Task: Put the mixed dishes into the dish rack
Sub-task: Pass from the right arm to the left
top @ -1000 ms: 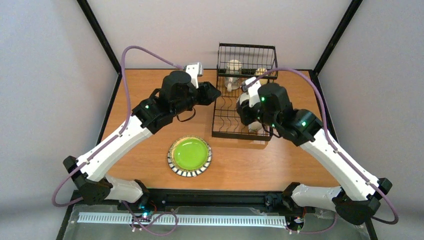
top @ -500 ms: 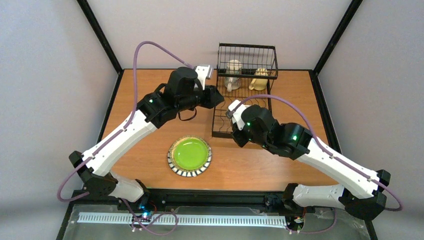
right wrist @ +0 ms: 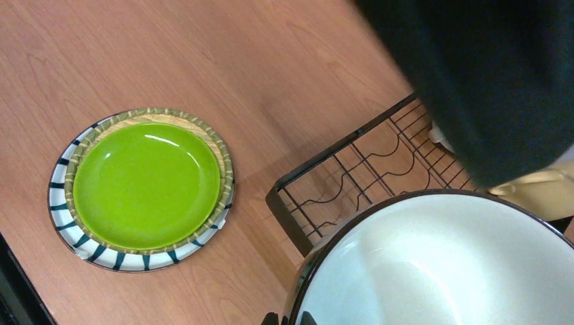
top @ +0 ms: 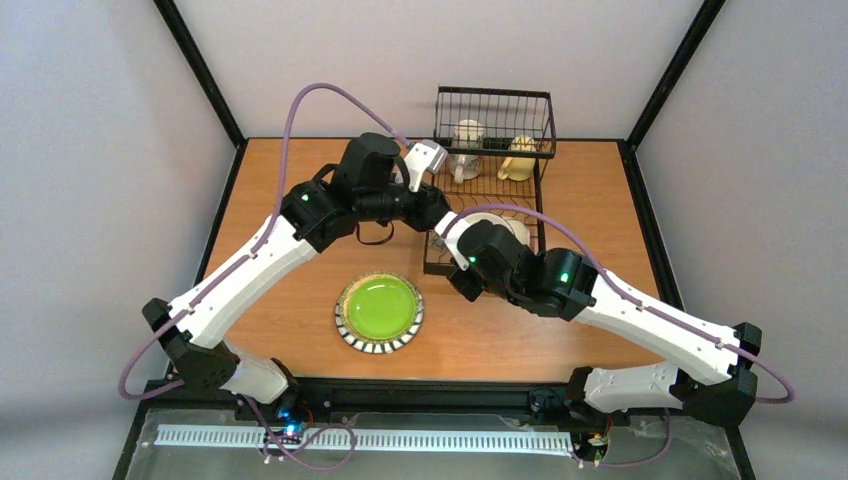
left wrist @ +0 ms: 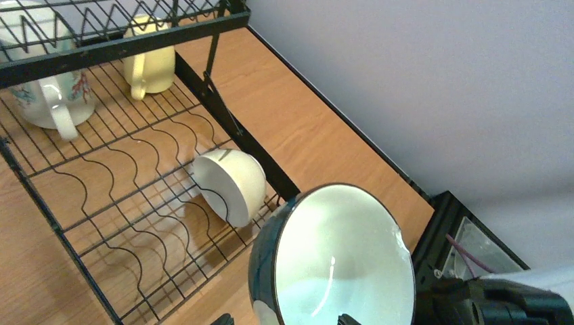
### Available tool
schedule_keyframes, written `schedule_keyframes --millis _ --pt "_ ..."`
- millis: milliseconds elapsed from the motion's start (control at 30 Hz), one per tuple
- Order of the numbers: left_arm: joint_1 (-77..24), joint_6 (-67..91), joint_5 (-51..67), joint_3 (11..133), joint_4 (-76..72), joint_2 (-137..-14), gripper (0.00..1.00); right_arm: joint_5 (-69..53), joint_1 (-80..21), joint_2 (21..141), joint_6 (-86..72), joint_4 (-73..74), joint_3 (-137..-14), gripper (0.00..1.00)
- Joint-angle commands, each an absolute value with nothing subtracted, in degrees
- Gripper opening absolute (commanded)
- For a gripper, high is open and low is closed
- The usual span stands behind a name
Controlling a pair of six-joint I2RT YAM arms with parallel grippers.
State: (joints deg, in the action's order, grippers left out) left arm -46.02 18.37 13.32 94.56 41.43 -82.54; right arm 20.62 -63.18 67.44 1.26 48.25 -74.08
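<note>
A teal-banded bowl (left wrist: pixel 338 257) with a white inside hangs over the near left corner of the black wire dish rack (left wrist: pixel 230 128). My right gripper (right wrist: pixel 290 318) is shut on its dark rim (right wrist: pixel 318 264). My left gripper (left wrist: pixel 283 318) is open, one fingertip outside the bowl's wall and the other in front of its inside. In the rack a cream bowl (left wrist: pixel 233 186) stands on edge in the slots. A white mug (top: pixel 466 140) and a cream mug (top: pixel 520 155) sit beneath the raised basket. The lime-green plate (top: pixel 379 311) lies on the table.
Both wrists crowd together over the rack's near left corner (right wrist: pixel 291 196), and the left arm (right wrist: pixel 501 81) fills the right wrist view's top right. The green plate (right wrist: pixel 145 186) lies flat just left of that corner. The rack (top: pixel 495 95) stands at the table's back.
The right arm swung from the rack's middle to its near left corner. The left wrist turned right and down to meet it.
</note>
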Motion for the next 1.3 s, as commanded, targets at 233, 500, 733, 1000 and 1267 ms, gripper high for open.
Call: schedule_keyframes --millis 233,500,733,1000,1267 --pt "-46.2 13.7 21.3 97.1 47.1 -85.2 0.86 23.7 -64.1 67.6 3.8 45.6 -75.8 0.02" --pt "-46.2 13.6 20.6 97.1 47.3 -88.0 0.86 23.9 -66.3 69.7 4.0 45.1 -77.4 0.02" --pt "-46.2 13.9 19.4 96.0 46.3 -88.7 0.85 25.1 -68.7 71.5 4.0 44.5 -78.5 0.02" --pt "-46.2 12.7 20.9 93.9 46.2 -88.5 0.82 26.8 -69.4 70.8 5.2 43.4 -79.5 0.02" --pt "-46.2 9.4 25.4 94.5 48.6 -90.0 0.8 27.4 -70.1 70.1 7.4 42.5 -79.6 0.02"
